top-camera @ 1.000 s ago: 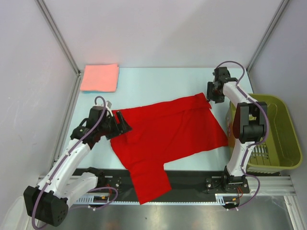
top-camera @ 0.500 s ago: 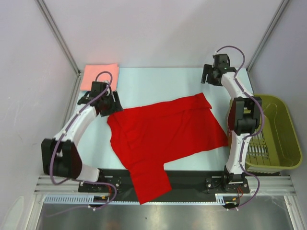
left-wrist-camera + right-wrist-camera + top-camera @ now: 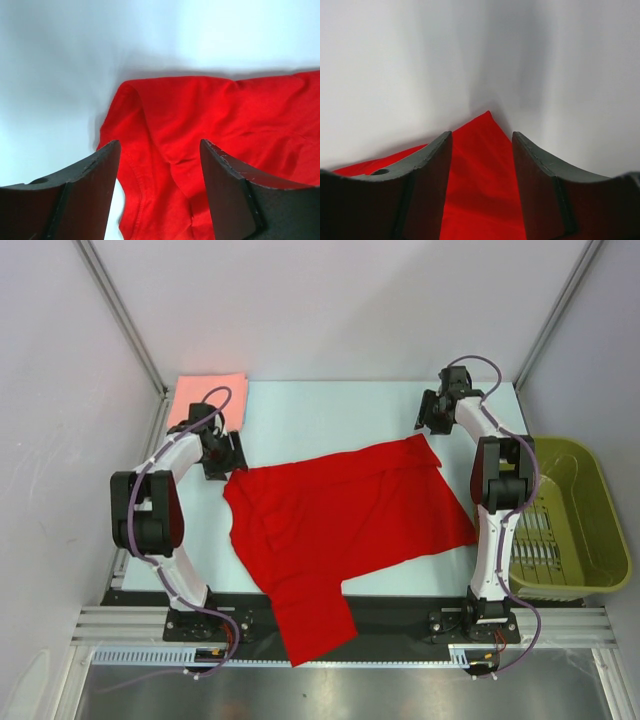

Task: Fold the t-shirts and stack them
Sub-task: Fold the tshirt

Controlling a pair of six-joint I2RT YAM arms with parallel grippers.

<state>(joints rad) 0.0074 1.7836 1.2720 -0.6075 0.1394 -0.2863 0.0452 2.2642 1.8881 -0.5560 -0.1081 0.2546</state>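
We read no words, labels or numbers on the red t-shirt [image 3: 340, 520], the pink t-shirt [image 3: 195, 390] or the basket [image 3: 598, 530].

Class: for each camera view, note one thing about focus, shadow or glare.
Top external: even light, sharp, no glare on the red t-shirt. Left wrist: near jaws dark and soft-edged; a grey shadow on the table beyond the shirt. Right wrist: jaws blurred, shirt corner sharper, broad soft shadows.

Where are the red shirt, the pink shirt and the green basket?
red shirt [image 3: 350, 515], overhead view, middle of body.
pink shirt [image 3: 188, 392], overhead view, far left corner.
green basket [image 3: 605, 520], overhead view, right inner wall.
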